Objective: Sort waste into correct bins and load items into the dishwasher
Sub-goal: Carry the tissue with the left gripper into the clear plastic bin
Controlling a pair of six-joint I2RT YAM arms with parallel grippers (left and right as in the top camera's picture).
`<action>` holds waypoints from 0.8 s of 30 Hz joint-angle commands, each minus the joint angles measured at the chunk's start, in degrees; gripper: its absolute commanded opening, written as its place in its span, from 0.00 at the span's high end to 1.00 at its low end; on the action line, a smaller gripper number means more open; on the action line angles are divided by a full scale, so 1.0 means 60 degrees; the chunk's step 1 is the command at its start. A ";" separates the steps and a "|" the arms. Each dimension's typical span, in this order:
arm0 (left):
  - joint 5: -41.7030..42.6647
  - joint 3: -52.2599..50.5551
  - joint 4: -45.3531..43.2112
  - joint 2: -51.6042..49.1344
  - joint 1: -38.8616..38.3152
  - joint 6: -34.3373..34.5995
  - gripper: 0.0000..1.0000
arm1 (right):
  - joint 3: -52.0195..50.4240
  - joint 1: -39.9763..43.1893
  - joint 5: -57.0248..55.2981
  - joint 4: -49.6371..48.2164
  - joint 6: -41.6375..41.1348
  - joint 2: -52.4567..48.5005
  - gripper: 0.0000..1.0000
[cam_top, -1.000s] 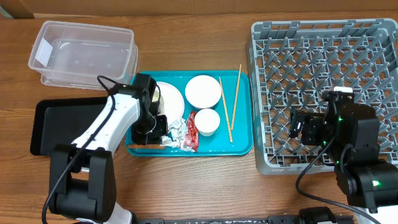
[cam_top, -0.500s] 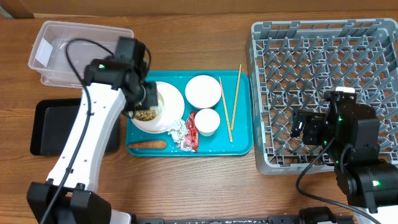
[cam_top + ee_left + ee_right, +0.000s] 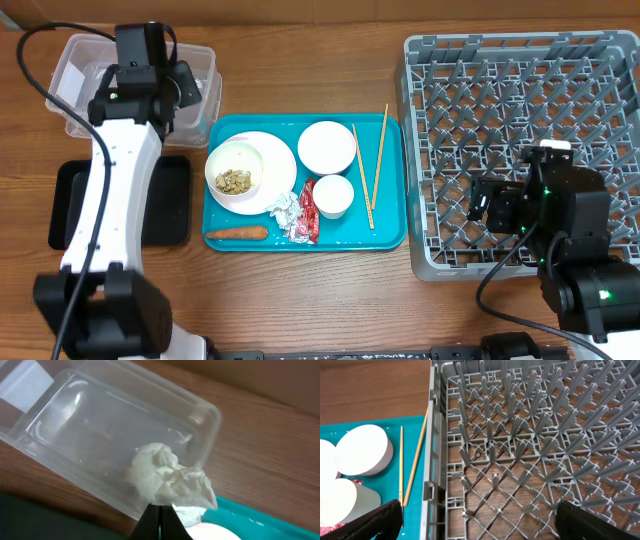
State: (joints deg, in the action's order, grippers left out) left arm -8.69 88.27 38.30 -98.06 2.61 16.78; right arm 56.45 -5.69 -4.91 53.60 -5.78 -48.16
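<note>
The left hand (image 3: 188,88) hangs over the right end of the clear tub (image 3: 80,60). Its fingers are pressed together and pinch a crumpled white wad (image 3: 170,477) at the tips (image 3: 160,510). In the wrist view the wad sits above the tub's inside, near its right wall, with the teal tray (image 3: 390,235) just beyond that edge. The black tray (image 3: 70,205) lies on the desk (image 3: 300,300) in front of the tub, under the left arm.

The right hand (image 3: 478,205) is spread wide and holds nothing. It hovers above the left part of the dish rack (image 3: 520,60), close to the rack's left wall.

On the teal tray lie the plate (image 3: 275,165) with food scraps (image 3: 237,181), a bowl (image 3: 327,146), a cup (image 3: 334,195), the chopsticks (image 3: 375,175), the foil (image 3: 283,210), the wrapper (image 3: 307,215) and the carrot (image 3: 237,234). The tray sits right up against the rack.
</note>
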 commanded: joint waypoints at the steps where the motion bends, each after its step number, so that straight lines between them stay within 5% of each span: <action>1: -0.0157 0.0164 -0.0444 -0.0878 0.0444 -0.0004 0.96 | 0.0284 0.0033 -0.0069 -0.0055 -0.0040 0.0047 0.00; 5: -0.0157 0.0164 -0.0831 -0.1435 0.0627 -0.0004 0.96 | 0.0284 0.0033 -0.0069 -0.0055 -0.0040 0.0047 0.00; 9: -0.0153 0.0168 -0.1089 -0.1621 0.0634 -0.0007 0.57 | 0.0284 0.0033 -0.0073 -0.0051 -0.0040 0.0047 0.00; 12: 0.0153 0.0455 -0.0761 -0.1417 0.0605 -0.0215 0.49 | 0.0284 0.0033 -0.0073 -0.0051 -0.0040 0.0047 0.00; 18: 0.2892 0.1118 0.2769 -0.0517 -0.0149 -0.0222 0.48 | 0.0284 0.0033 -0.0073 -0.0051 -0.0040 0.0047 0.00; 24: 0.3096 0.0849 0.5697 -0.0594 -0.1410 -0.0226 0.42 | 0.0284 0.0033 -0.0073 -0.0051 -0.0040 0.0047 0.00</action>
State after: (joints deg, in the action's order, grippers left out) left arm 5.93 93.80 69.01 -102.02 -2.15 16.14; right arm 56.47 -5.69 -4.93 53.58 -5.78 -48.16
